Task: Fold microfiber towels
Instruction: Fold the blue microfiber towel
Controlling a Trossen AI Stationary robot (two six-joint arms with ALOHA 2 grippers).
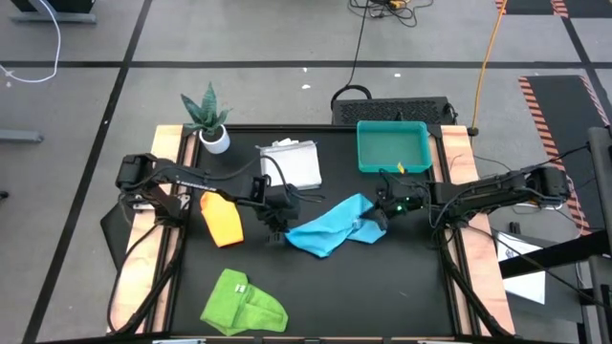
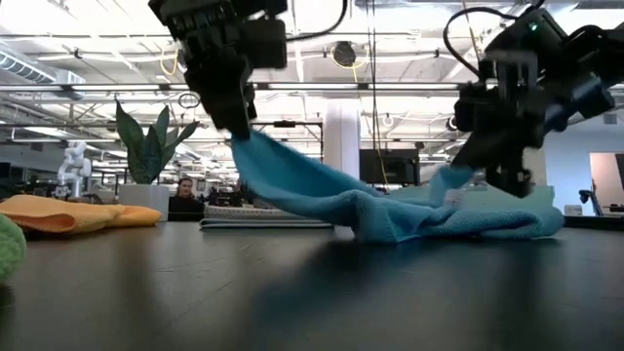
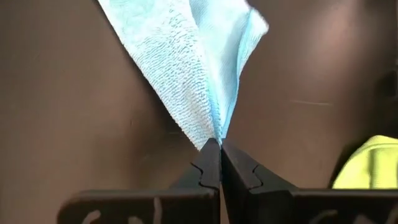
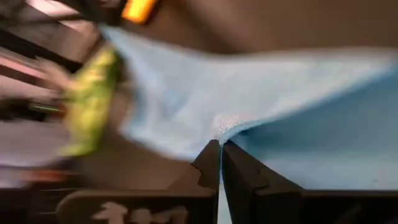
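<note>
Overhead, we see the black table (image 1: 382,287) with both arms reaching in from its sides to meet near the middle. Our left arm stretches from the left edge, its left gripper (image 1: 278,226) held above the tabletop; the fingers are pressed fully together on a corner of the light blue towel (image 1: 330,227), which hangs from them in a taut fold. Our right arm comes in from the right edge; the right gripper (image 1: 376,223) sits lower, fingers likewise pinched tight on the towel's opposite end. From table height the cloth slopes down from the left gripper, and its middle and right part lie bunched on the surface.

Edges and room: the teal tray (image 1: 393,146) stands at the far edge, just behind the right gripper. The white-grey towel (image 1: 293,162) lies at the far middle, beside a small potted plant (image 1: 208,119). The yellow-orange towel (image 1: 222,220) rests close on the left arm's near side. The lime green towel (image 1: 243,304) lies near the front edge, well apart. Bare table shows front right.
</note>
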